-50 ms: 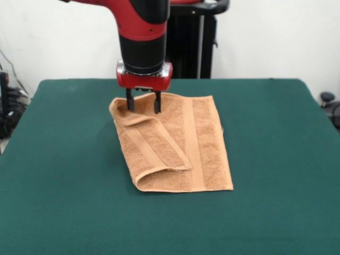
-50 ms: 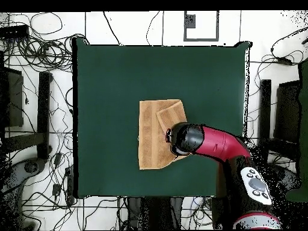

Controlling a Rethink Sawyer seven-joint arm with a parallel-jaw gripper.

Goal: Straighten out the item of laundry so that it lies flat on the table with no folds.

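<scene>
The item of laundry (image 1: 207, 143) is an orange-tan towel lying mid-table, a little toward the far side of the green table (image 1: 276, 159). Its left part is folded over onto the rest, and the flap (image 1: 154, 141) runs diagonally to a rounded fold at the near left corner. My gripper (image 1: 143, 105) stands upright over the towel's far left corner. It is open, and the tips of its two dark fingers (image 1: 129, 102) rest at the cloth. In the overhead view the arm's wrist (image 2: 186, 138) covers the folded side of the towel (image 2: 150, 135), and the gripper is hidden beneath it.
Bare green table (image 2: 108, 90) surrounds the towel on all sides. Cables (image 2: 36, 42) and dark stands (image 2: 43, 108) lie on the floor beyond the table's edges.
</scene>
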